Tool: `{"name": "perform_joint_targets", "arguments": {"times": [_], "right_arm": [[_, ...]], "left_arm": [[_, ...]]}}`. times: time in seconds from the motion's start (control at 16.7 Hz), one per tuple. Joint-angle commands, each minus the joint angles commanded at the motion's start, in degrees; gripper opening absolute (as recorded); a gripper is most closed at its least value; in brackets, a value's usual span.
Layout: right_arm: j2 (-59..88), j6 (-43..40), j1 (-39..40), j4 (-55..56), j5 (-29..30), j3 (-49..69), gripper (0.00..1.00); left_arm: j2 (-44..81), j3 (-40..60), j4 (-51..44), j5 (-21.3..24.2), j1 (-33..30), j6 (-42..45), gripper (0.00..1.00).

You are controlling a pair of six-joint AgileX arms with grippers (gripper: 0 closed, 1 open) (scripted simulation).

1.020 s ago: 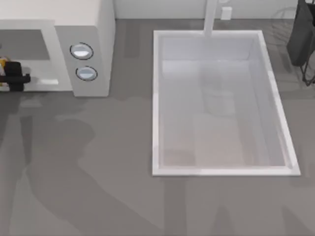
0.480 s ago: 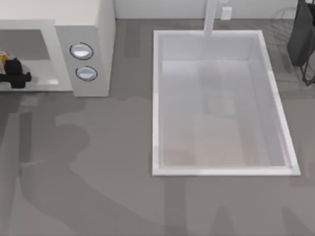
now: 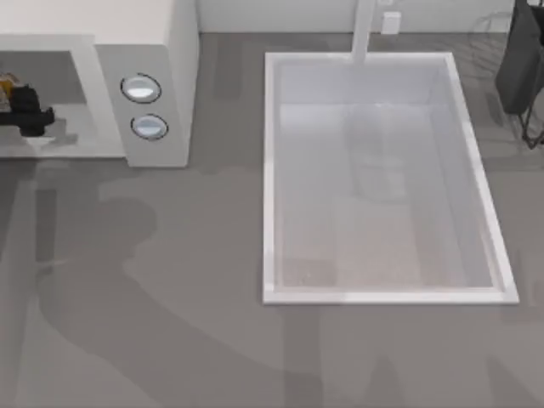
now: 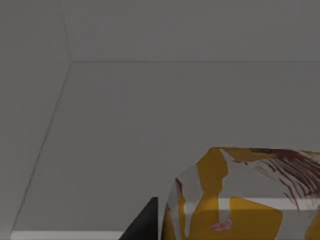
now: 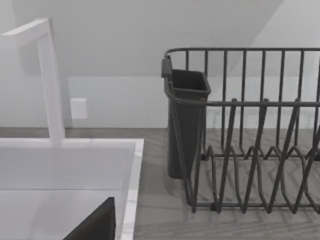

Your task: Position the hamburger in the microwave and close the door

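My left gripper (image 3: 10, 109) is inside the open microwave (image 3: 144, 51) at the table's left, fingers clamped on the hamburger (image 4: 245, 195). Right arm's parked by the dish rack (image 5: 250, 135).

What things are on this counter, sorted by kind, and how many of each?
Microwave: 1
Microwave dials: 2
Hamburger: 1
Sink: 1
Faucet: 1
Dish rack: 1
Dark cup on the rack: 1
Grippers, left gripper in the microwave opening: 1
Total: 9
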Motion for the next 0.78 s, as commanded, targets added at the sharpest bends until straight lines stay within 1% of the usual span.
{"name": "perform_joint_targets", "arguments": {"times": [0.54, 0.78], "right_arm": [[0.0, 0.0, 0.0, 0.0, 0.0, 0.0, 1.0], [0.0, 0.0, 0.0, 0.0, 0.0, 0.0, 1.0]], "left_arm": [[14.2, 27.3, -10.8, -1.9, -2.3, -1.1, 0.0], [20.8, 36.4, -15.1, -1.7, -2.8, -1.1, 0.0]]}}
